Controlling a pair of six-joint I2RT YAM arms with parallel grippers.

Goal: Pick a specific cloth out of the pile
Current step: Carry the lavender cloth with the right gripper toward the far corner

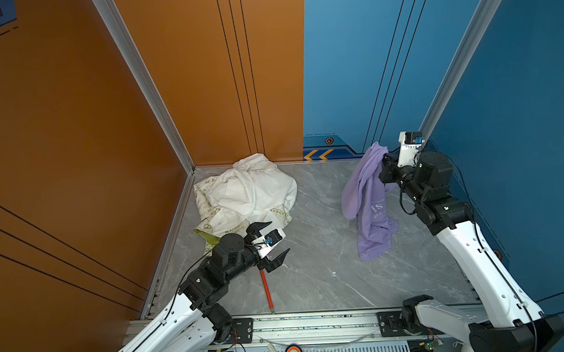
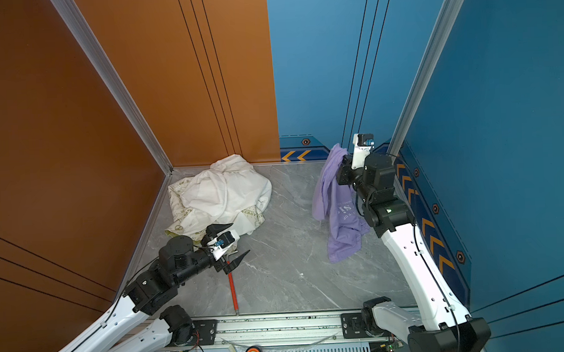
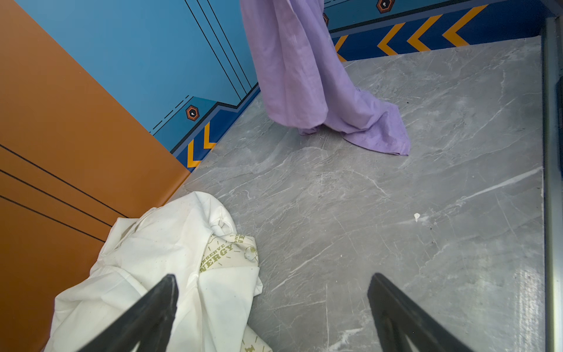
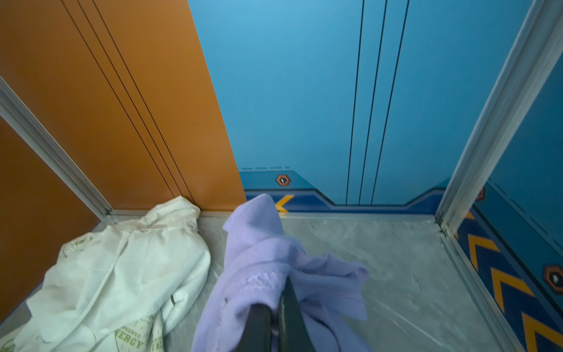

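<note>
Lilac cloth [image 1: 370, 205] hem touching table [image 1: 327, 273], pile [image 1: 248, 191] well apart

A grey marbled tabletop [image 1: 328, 289] carries a pile [image 1: 245, 194] of white and olive-printed cream cloth in its far left corner. Well apart, on the right, only the lower end of a lilac T-shirt [image 1: 373, 241] rests on it. A thin red rod [image 1: 266, 292] lies near the front edge.

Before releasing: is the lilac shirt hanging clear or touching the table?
Touching: lilac shirt hangs from the right end effector, lower end on the table.
</note>
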